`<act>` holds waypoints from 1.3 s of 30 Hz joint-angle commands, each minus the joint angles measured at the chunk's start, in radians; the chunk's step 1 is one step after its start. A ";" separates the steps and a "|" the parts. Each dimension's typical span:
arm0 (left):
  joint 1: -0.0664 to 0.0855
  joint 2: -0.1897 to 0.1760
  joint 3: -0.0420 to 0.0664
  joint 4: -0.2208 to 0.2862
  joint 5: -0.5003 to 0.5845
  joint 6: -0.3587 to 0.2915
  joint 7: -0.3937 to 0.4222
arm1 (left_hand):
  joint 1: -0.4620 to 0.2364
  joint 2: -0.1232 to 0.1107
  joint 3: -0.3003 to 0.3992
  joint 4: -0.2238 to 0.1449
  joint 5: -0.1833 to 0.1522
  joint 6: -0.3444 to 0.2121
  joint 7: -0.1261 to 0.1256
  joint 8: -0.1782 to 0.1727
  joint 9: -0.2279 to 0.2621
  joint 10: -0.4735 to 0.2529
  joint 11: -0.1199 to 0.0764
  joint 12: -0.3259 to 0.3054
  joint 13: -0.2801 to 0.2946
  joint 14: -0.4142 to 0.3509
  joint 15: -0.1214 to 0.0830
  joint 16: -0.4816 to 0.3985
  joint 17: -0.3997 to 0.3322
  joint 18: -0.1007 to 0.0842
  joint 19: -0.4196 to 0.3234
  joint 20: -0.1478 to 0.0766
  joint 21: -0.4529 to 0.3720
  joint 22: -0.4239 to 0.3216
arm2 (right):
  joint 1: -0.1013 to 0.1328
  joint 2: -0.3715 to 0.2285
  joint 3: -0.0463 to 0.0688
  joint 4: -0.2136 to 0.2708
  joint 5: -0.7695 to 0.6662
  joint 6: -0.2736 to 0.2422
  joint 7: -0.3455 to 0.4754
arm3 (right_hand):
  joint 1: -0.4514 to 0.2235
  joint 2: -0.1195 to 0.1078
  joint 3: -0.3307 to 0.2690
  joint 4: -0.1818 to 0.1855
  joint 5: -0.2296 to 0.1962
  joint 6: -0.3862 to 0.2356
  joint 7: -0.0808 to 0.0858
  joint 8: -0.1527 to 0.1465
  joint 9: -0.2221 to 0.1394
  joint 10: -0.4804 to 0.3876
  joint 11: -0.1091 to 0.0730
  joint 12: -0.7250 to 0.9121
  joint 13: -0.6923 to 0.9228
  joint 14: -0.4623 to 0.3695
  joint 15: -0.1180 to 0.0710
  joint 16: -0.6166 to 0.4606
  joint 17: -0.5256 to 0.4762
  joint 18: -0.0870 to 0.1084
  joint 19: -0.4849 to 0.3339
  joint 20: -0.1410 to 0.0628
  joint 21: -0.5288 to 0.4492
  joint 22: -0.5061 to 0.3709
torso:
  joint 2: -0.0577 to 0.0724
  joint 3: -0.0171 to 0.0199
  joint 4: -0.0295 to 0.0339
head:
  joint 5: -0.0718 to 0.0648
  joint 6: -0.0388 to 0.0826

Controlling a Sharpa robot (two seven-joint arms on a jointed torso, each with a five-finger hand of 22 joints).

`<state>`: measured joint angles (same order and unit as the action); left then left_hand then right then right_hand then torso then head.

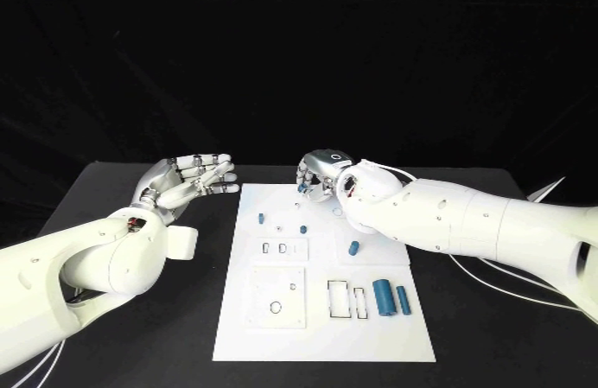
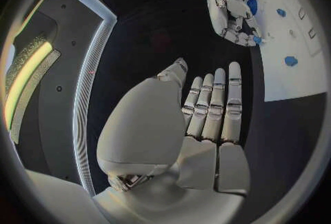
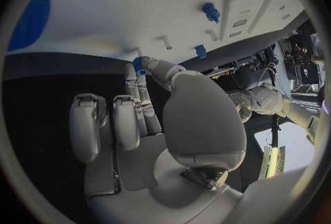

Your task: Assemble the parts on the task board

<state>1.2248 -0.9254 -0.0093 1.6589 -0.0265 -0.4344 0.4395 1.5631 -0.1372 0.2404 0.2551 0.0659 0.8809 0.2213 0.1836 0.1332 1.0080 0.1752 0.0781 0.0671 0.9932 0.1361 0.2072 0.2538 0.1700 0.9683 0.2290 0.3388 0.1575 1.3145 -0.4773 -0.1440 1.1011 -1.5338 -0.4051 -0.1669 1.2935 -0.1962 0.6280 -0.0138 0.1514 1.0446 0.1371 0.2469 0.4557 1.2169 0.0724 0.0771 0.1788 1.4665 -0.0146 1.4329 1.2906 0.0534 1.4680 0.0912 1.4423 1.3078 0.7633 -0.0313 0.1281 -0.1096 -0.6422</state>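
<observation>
On my far left I see the left hand [image 1: 194, 179] raised over the black table [image 1: 124, 198], just off the near-left corner of the far edge of the task board [image 1: 324, 336], with its palm turned down, its fingers [image 2: 217, 105] straight and side by side and nothing in them. Moving right, the white task board lies in the middle of the table. On its left half I make out a small blue part [image 1: 262, 219] standing near the far edge, another small blue part [image 1: 303, 229] just beside it toward the centre, a pair of small slots [image 1: 283, 248] below those, and a square raised plate [image 1: 276, 298] with a ring mark nearer to me. Further right a slim blue part [image 1: 354, 249] lies on the board, and near the front two larger blue cylinders [image 1: 392, 298] lie side by side next to a rectangular frame [image 1: 338, 296]. At the far edge of the board the right hand [image 1: 327, 174] is turned downward, its fingertips [image 3: 141, 67] drawn together around a small blue part [image 3: 138, 63], pinching it just over the board's far edge; the wrist view shows that piece right at the tips of the fingers
</observation>
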 commanded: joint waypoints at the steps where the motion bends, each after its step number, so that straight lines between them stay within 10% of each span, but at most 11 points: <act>1: 0.002 0.002 0.001 0.000 -0.001 0.020 0.004 | 0.005 -0.006 0.003 -0.002 -0.004 -0.005 -0.002 0.006 0.001 0.008 0.001 -0.006 -0.001 -0.005 -0.002 -0.007 0.002 0.010 0.004 -0.003 0.003 0.001 | -0.008 0.001 -0.005 0.000 -0.014 0.052 -0.007 | -0.008 0.003 -0.001 0.000 -0.001 -0.008 -0.002 -0.004 0.000 -0.006 0.002 -0.005 -0.001 0.054 0.009 0.006 -0.001 -0.010 0.005 0.005 -0.002 0.074 | 0.000 0.0004 0.0006 | 0.002 -0.003; 24: 0.003 0.003 0.001 -0.009 -0.001 0.022 0.001 | 0.004 -0.006 0.003 -0.002 -0.005 -0.006 -0.001 0.006 0.001 0.008 0.001 -0.007 -0.001 -0.005 -0.002 -0.007 0.003 0.010 0.004 -0.003 0.004 0.002 | -0.011 -0.007 -0.005 0.020 -0.016 0.033 -0.009 | -0.017 -0.003 -0.002 0.004 -0.002 -0.011 0.000 -0.006 0.003 -0.008 0.003 -0.005 0.001 0.053 0.011 0.005 -0.003 -0.010 0.004 0.007 -0.003 0.073 | 0.002 -0.0007 0.0012 | -0.001 0.002; 31: 0.003 0.004 0.001 -0.010 -0.001 0.023 0.000 | 0.004 -0.006 0.003 -0.002 -0.005 -0.006 -0.001 0.006 0.001 0.008 0.001 -0.007 -0.001 -0.005 -0.002 -0.007 0.003 0.010 0.004 -0.003 0.004 0.002 | -0.012 -0.004 -0.005 0.012 -0.015 0.036 -0.010 | -0.045 -0.056 -0.025 0.012 -0.030 -0.163 0.011 -0.100 -0.017 -0.130 0.026 -0.013 -0.018 0.033 0.030 -0.028 -0.073 0.017 -0.058 0.026 -0.091 -0.040 | 0.002 -0.0020 0.0032 | -0.002 0.002; 39: 0.003 0.003 0.001 -0.012 -0.001 0.023 -0.001 | 0.004 -0.006 0.003 -0.003 -0.005 -0.006 -0.001 0.006 0.001 0.008 0.001 -0.008 -0.001 -0.005 -0.002 -0.008 0.004 0.010 0.003 -0.004 0.005 0.003 | -0.011 -0.013 -0.005 0.022 -0.018 0.039 -0.013 | -0.020 -0.047 -0.118 0.013 -0.027 -0.204 -0.010 -0.128 -0.021 -0.182 0.033 -0.001 -0.031 0.022 0.035 -0.054 -0.123 0.031 -0.086 0.030 -0.154 -0.110 | 0.002 -0.0013 0.0002 | 0.000 0.001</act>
<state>1.2260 -0.9237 -0.0093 1.6463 -0.0265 -0.4299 0.4343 1.5631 -0.1372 0.2403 0.2551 0.0659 0.8809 0.2213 0.1836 0.1332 1.0079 0.1752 0.0745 0.0670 0.9932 0.1361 0.2032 0.2572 0.1699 0.9683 0.2290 0.3388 0.1587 1.3033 -0.4875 -0.1490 1.1188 -1.5387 -0.3832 -0.1772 1.2625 -0.2433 0.5162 -0.0007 0.1214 0.8429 0.1283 0.1214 0.4349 1.0412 0.1037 0.0702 0.1489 1.4647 0.0126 1.3847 1.1688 0.0706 1.3873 0.1215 1.2939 1.1996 0.7656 -0.0328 0.1298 -0.1111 -0.6401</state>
